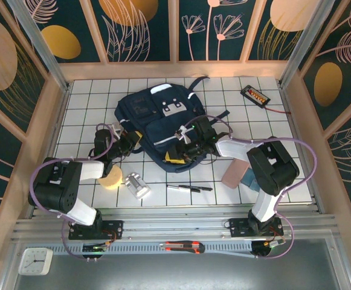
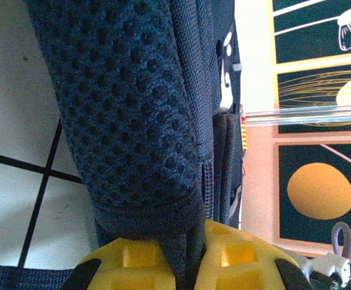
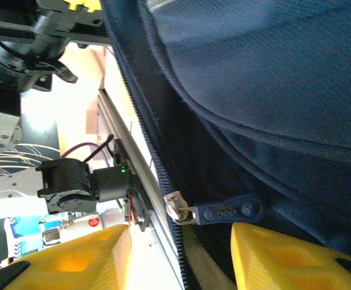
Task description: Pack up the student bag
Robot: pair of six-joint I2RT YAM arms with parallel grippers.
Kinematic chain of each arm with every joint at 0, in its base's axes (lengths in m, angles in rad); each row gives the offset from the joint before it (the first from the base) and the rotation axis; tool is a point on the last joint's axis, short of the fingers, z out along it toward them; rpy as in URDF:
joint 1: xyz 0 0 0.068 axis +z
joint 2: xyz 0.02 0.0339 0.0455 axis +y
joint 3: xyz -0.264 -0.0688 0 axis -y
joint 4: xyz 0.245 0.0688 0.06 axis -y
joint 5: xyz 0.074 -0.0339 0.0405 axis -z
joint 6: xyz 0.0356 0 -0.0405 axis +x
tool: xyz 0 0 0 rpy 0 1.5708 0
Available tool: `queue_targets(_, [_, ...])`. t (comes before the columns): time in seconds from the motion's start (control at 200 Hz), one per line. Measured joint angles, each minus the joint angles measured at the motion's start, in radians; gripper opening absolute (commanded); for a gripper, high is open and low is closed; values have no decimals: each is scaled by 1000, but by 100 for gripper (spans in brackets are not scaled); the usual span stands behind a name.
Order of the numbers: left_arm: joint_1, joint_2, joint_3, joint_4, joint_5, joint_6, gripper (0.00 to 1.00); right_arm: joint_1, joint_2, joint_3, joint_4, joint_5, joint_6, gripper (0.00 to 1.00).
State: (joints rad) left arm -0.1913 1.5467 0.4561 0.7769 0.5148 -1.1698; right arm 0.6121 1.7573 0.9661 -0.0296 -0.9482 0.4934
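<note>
The student bag [image 1: 154, 118], a large dark navy backpack with a pale stripe and a grey-white patch, lies flat in the middle of the tiled table. My left gripper [image 1: 128, 142] is at the bag's near left edge. In the left wrist view its yellow fingers [image 2: 133, 263] are shut on a fold of the bag's navy fabric [image 2: 184, 248], below a mesh panel. My right gripper [image 1: 185, 151] is at the bag's near right edge. It stands open [image 3: 181, 266], and the navy zipper pull [image 3: 226, 211] lies just beyond the gap between its fingertips, apart from both.
Near the left arm stand a yellow roll [image 1: 110, 177] and a flat silver item [image 1: 136, 185]. A black pen [image 1: 190, 188] lies in front of the bag. A pink case [image 1: 234, 172] leans by the right arm. A black device [image 1: 255, 95] sits at the back right.
</note>
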Motion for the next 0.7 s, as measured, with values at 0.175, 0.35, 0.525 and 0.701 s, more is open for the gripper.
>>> queue_targets(0.175, [-1, -23, 3, -119, -14, 0, 82, 0, 0, 0, -39, 40, -33, 47])
queue_targets(0.35, [-40, -87, 51, -359, -48, 14, 82, 0, 0, -3, -24, 68, -24, 46])
queue_targets(0.525, [-84, -135, 74, -493, -62, -10, 79, 0, 14, -4, 11, 84, 10, 46])
queue_targets(0.701, [-93, -186, 190, -690, -84, 1, 77, 0, 31, -7, 34, 95, 33, 45])
